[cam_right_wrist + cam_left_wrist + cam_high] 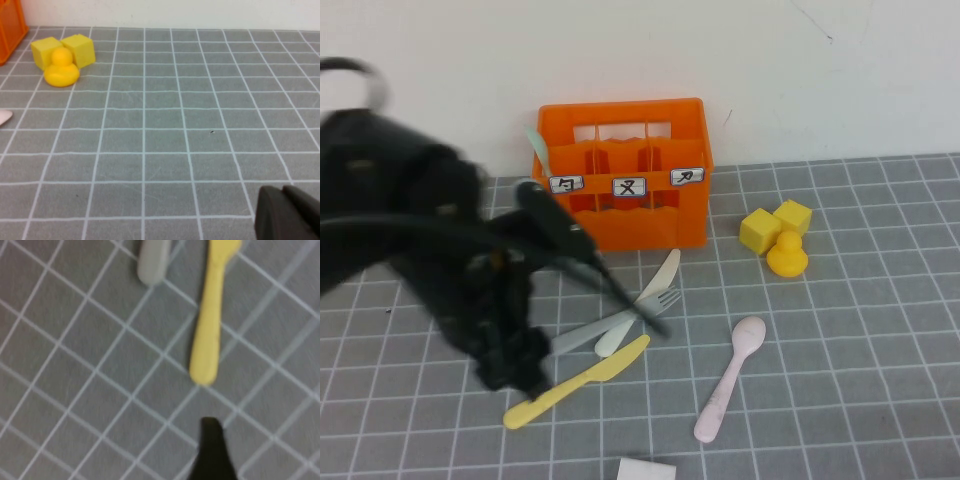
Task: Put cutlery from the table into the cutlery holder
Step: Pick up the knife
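The orange cutlery holder [625, 190] stands at the back with a pale green spoon [536, 146] in its left end. On the mat in front lie a yellow knife [575, 383], a grey fork [620, 318], a cream knife [645, 297] and a pink spoon [730, 377]. My left gripper [515, 372] hangs above the mat beside the yellow knife's handle [207, 340]. One black finger [212, 450] shows there, with nothing held, and the gripper is open. The grey fork's handle [152, 262] lies further off. My right gripper [281, 190] is shut and empty, low over bare mat.
Two yellow cubes [775, 222] and a yellow duck [786, 254] sit right of the holder, also in the right wrist view [61, 67]. A white object [646, 468] lies at the front edge. My left arm's black cable [590, 262] crosses above the fork.
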### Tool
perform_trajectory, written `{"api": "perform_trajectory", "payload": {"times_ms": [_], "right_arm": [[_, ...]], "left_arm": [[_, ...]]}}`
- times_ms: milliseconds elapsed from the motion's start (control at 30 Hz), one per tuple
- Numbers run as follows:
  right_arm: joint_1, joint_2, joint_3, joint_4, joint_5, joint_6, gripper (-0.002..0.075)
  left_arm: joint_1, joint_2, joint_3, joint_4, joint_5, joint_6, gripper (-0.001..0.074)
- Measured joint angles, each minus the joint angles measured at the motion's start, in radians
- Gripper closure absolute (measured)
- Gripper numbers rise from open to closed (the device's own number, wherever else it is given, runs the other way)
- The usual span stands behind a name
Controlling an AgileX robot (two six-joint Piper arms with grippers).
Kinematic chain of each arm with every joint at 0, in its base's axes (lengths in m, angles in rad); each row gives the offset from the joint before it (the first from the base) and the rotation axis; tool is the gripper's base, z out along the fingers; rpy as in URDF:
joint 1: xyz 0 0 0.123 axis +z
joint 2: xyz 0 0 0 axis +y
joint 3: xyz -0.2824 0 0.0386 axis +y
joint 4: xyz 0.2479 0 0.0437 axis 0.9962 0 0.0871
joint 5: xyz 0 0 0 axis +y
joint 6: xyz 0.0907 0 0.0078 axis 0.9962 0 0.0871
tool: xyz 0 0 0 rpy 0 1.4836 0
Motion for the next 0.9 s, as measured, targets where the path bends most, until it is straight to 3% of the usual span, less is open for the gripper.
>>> {"api": "perform_trajectory", "payload": {"times_ms": [100,433,900], "right_arm": [[0.0,0.0,0.0,0.0,0.0,0.0,0.0729],[0.0,0.0,0.0,0.0,0.0,0.0,0.0729],[0.0,0.0,0.0,0.0,0.0,0.0,0.0729]], "left_arm": [[-0.005,0.105,-0.039,0.0,-0.018,-0.027,0.0282],[-0.005,0.356,-0.057,0.031,-0.097,-0.001,0.0274],[-0.005,0.411,-0.065,0.012,-0.353,0.03,0.0393]]}}
